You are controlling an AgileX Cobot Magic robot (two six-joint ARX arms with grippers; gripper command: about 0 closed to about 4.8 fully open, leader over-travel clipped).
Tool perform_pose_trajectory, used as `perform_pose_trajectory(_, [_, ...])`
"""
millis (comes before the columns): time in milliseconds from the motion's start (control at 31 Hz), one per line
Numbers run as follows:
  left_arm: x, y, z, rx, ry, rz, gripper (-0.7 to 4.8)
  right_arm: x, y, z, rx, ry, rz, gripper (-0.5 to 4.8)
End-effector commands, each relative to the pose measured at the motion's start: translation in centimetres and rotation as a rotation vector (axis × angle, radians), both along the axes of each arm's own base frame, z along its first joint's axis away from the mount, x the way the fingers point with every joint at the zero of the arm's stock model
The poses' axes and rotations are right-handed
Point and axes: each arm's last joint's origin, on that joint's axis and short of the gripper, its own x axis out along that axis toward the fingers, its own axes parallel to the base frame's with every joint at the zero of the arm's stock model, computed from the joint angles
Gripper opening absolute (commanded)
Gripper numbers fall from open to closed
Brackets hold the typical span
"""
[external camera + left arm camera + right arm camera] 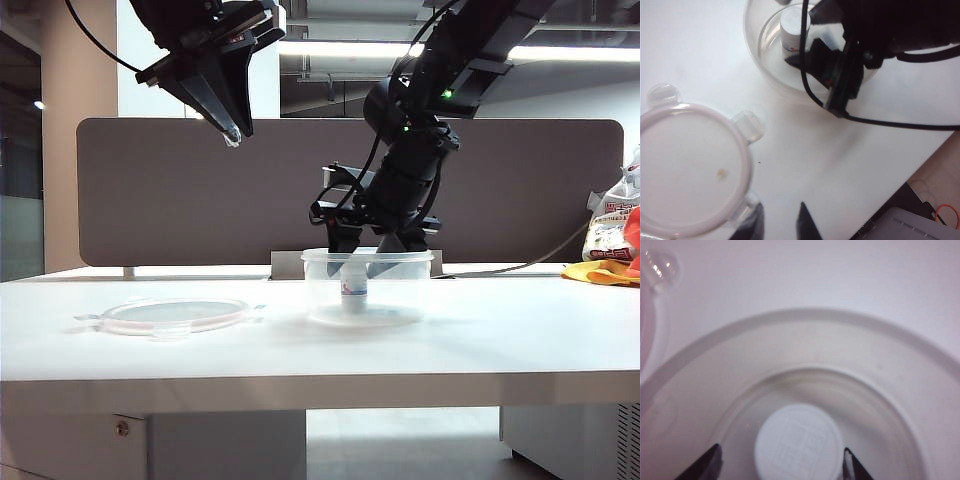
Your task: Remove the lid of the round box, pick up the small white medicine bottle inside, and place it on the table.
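The round box [318, 262] stands uncovered mid-table, also seen as a clear tub [757, 47] in the left wrist view. The small white medicine bottle [354, 286] stands upright inside it. My right gripper [362, 262] reaches down into the tub. It is open [781, 456], one fingertip on each side of the bottle's white cap [797, 440], with a gap on both sides. The lid [175, 315] lies flat on the table [500, 340] to the left. My left gripper [232, 132] hangs high above the lid [690, 170], its fingers [803, 222] slightly apart and holding a small clear item.
A dark divider panel [150, 190] backs the table. A bag and yellow cloth [612, 250] sit at the far right. In the left wrist view a black cable [890, 124] trails from the right arm, and the table's edge with a grey device [910, 225] lies beyond.
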Motion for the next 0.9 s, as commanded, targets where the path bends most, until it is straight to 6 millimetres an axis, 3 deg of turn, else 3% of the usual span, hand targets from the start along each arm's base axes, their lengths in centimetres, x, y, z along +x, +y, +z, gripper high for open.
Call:
perform_pose_trajectory(32, [-0.1,0.1,0.3,0.0,-0.01,-0.004,0.89,0.3,0.0,0.5,0.003,-0.051,-0.025,3.05])
perform_pose_trajectory(97, [-0.1,0.1,0.3,0.001,-0.009,-0.004,0.89,0.3,0.1,0.6,0.005,-0.055,-0.025,2.95])
perform_pose_trajectory(226, [-0.1,0.1,0.3,0.001,-0.009,-0.004,0.89,0.3,0.1,0.5,0.005,-0.055,-0.025,1.95])
perform_pose_trajectory(388, [-0.1,0.1,0.3,0.001,-0.008,-0.004,0.89,0.3,0.1,0.6,0.006,-0.056,-0.024,1.46])
perform_pose_trajectory(678, [-0.1,0.1,0.2,0.003,-0.005,-0.004,0.89,0.2,0.0,0.8,0.005,-0.054,-0.024,1.46])
perform_pose_trajectory(904, [-0.1,0.1,0.3,0.001,-0.01,-0.003,0.89,-0.4,-0.4,4.0,0.013,-0.134,-0.013,1.46])
